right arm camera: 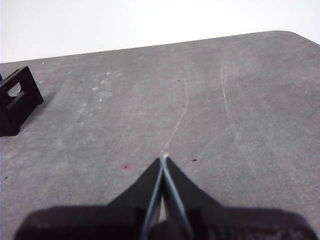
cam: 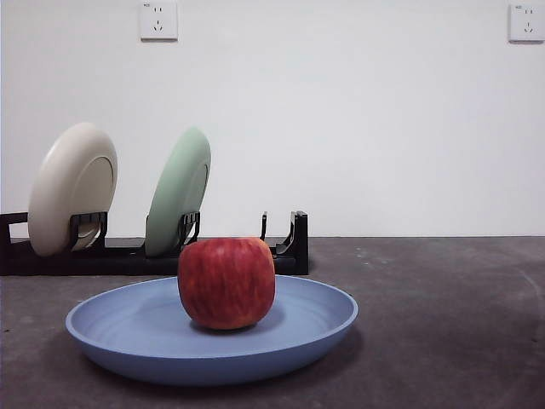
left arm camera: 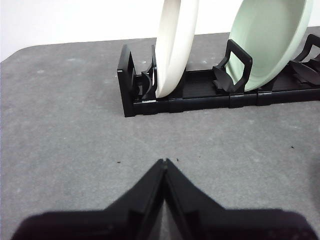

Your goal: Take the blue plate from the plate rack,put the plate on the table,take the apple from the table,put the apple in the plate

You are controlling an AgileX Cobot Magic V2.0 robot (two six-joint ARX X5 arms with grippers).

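Front view: even, soft light, fairly bright; white wall (cam: 358, 128) slightly grey toward the corners. Soft diffuse shadow on the tabletop (cam: 443, 324) under the blue plate (cam: 128, 328), darkest beneath its rim. Apple (cam: 226, 283) sharp, no glare, small shadow at its base. Plate rack (cam: 289, 247) behind the apple a touch softer. Left wrist view: left hand (left arm camera: 165, 161) dark, blurred, out of focus; cream plate (left arm camera: 175, 45) near overexposed. Right wrist view: right hand (right arm camera: 164, 159) likewise blurred; wall blown out white; tabletop grain clear.
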